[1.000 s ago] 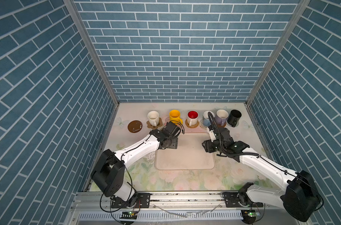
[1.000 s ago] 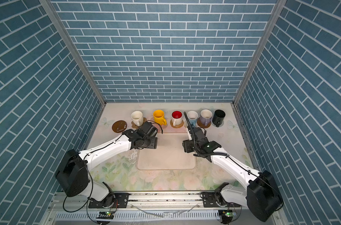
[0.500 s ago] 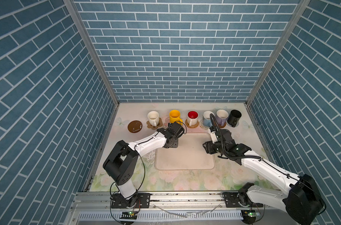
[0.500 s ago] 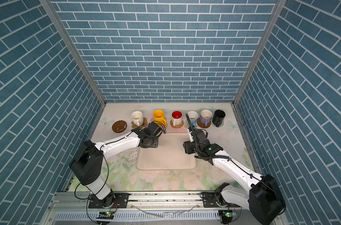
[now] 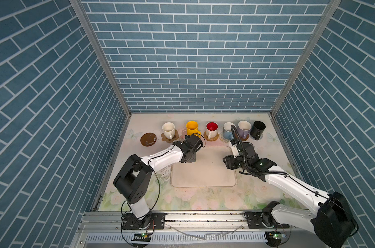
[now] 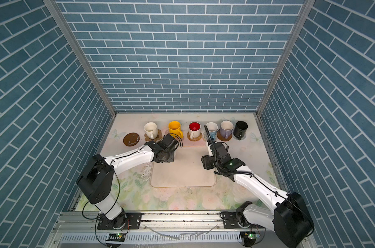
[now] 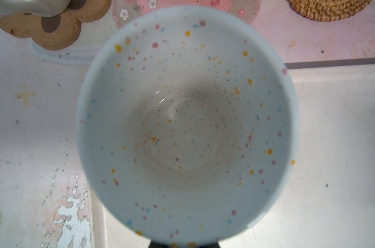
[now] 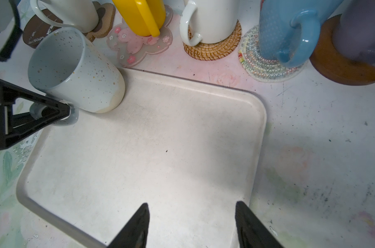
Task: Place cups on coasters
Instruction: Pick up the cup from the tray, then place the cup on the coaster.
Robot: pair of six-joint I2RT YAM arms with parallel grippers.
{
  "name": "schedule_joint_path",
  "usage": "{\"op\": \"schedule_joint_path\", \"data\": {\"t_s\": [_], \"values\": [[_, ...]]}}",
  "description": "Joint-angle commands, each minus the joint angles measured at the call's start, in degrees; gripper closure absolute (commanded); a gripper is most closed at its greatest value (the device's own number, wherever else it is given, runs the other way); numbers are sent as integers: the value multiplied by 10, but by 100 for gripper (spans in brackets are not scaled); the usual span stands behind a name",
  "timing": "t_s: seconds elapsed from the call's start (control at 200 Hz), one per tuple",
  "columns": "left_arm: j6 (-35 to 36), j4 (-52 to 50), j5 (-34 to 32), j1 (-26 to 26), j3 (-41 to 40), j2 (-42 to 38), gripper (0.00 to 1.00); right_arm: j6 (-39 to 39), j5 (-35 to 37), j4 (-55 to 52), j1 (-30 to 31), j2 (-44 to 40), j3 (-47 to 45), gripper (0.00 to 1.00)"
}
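A cream-white speckled cup [image 8: 75, 70] stands at the far left corner of the tray [image 8: 161, 150]. My left gripper [image 8: 67, 112] is shut on its handle; this cup [image 7: 186, 128] fills the left wrist view and is hidden under the wrist in both top views. My right gripper [image 8: 192, 221] hangs open and empty over the tray. Along the back stand a cream-white cup [image 5: 168, 128] on a tan paw coaster [image 5: 175, 134], a yellow cup [image 5: 192, 127] on a pink flower coaster [image 8: 135, 43], and a red-inside cup [image 5: 211, 128] on a rattan coaster [image 5: 214, 137]. A brown round coaster [image 5: 148, 139] at the left is bare.
A light blue cup [image 5: 227, 130], a lavender cup [image 5: 244, 127] and a black cup [image 5: 258, 128] stand on their coasters at the back right. Blue brick walls close in the back and both sides. The right arm's cable [image 5: 236, 137] arches near the light blue cup.
My left gripper has come down to the speckled cup and shut on its handle. The right arm has barely moved and its gripper stays open.
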Motion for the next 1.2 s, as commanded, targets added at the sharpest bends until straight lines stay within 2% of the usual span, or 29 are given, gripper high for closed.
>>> {"op": "schedule_joint_path", "data": {"t_s": [0.0,0.37,0.55,0.835,1.005,1.195], "values": [[7,4,-2,-2,-8,-27,100,6,1,-8,-2,4,2,35],[27,-17,-7,-1,-31,-130,100,22,13,-38,-3,-18,18,35],[45,-38,-3,23,-36,-200,100,29,17,-54,-2,-46,18,34],[100,-77,25,109,-20,-269,100,46,6,-24,-3,-42,21,32],[131,-101,36,169,13,-273,100,46,-8,7,-2,-5,44,32],[149,-81,54,224,31,-254,100,23,-17,-4,-3,50,115,32]]}}
